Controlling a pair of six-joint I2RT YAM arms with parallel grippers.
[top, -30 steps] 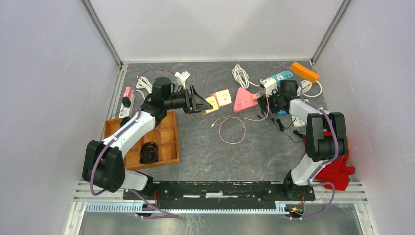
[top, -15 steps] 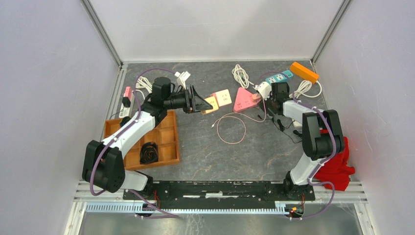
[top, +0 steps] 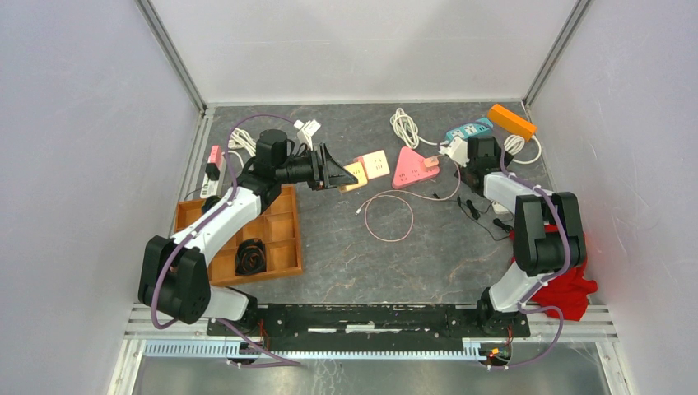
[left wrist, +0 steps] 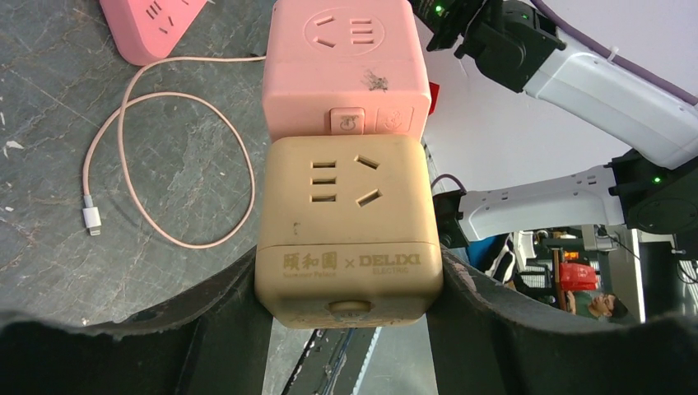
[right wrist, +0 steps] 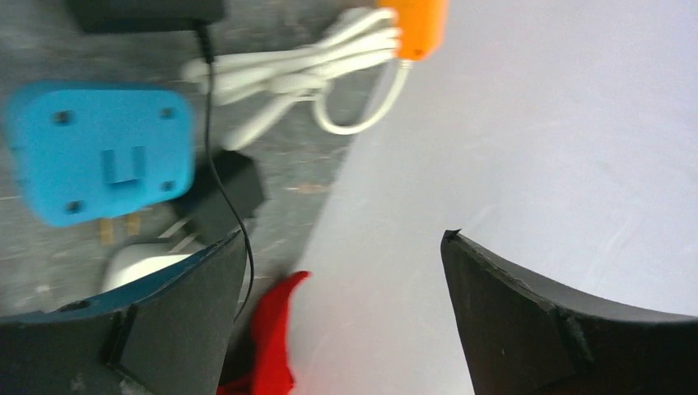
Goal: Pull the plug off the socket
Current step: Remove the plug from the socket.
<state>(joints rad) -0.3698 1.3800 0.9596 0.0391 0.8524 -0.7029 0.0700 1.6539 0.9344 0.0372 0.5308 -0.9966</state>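
- Our left gripper (top: 337, 176) is clamped on the tan socket cube (left wrist: 347, 230), one of its fingers (left wrist: 226, 304) on each side. The pink cube (left wrist: 346, 70) touches the tan cube's far face.
- This arm sits where it sat a second ago, toward the far edge of the table (top: 329, 247), left of middle.
- Our right gripper (right wrist: 344, 239) stands open with nothing between its jaws. Its own view is blurred and shows mostly wall and clutter.
- Over the last second it has swung away from the right corner of the pink triangular socket (top: 411, 168), back toward the table's far right corner.
- The pink plug still sits on the triangular socket. Its pink cable (top: 388, 218) trails back in a loop toward the table's middle.
- We judge this plug is still on its socket, so that pull is not done.
- We cannot tell whether the two cubes are plugged together.
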